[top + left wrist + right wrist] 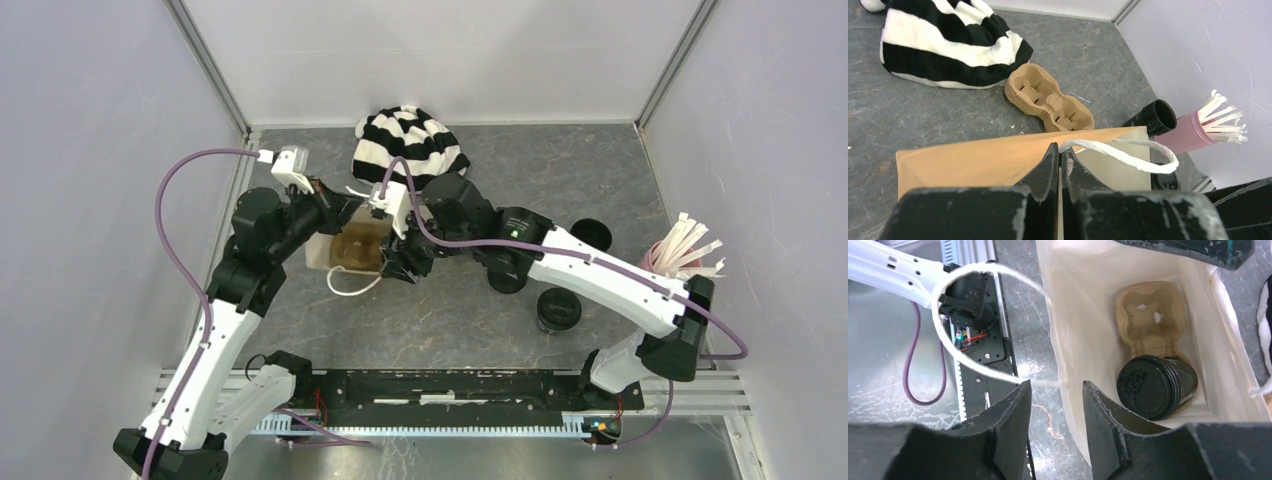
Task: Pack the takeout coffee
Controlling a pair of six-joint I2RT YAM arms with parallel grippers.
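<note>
While left claw [1060,154] pinches the paper bag [973,160] open, right claw [1057,392] hovers spread above one bagged coffee cup [1153,387].

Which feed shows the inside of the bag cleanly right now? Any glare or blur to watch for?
Right wrist: bag interior bright, not washed out, lidded cup sharp; right tool soft in the foreground. Left wrist: left tool blurred up close, bag wall hides the inside. Top external: even light, both tools crowd the bag.
</note>
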